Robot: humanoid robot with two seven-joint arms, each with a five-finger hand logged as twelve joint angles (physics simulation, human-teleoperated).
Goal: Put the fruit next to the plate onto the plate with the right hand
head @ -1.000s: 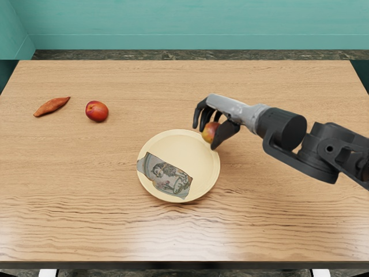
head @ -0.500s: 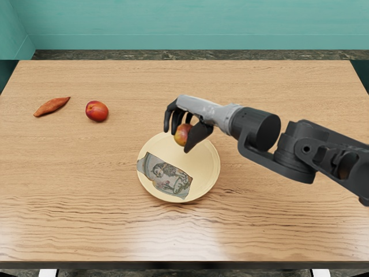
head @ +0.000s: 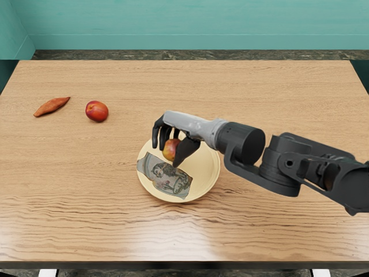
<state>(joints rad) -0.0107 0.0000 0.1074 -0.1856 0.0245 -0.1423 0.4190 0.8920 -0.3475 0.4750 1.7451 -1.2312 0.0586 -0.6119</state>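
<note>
Right hand [head: 176,133] was curled around the peach [head: 169,150], with the dark fingers on its far side and the thumb on its near side. The grip was closed on the fruit and nothing else. The peach hung over the upper-left part of the cream plate [head: 209,168], inside the rim and just above the printed patch [head: 164,174]. Whether it already touched the plate could not be told.

Recommended procedure for the release:
1. Lower the hand straight down until the peach rests on the plate floor, clear of the rim.
2. Open fingers and thumb evenly, so neither side pushes the round fruit.
3. Withdraw upward, not sideways; a dragging fingertip would probably roll the peach.

Relative to the hand, the peach sat low in the grip, under the palm and partly hidden behind the fingers.
</note>
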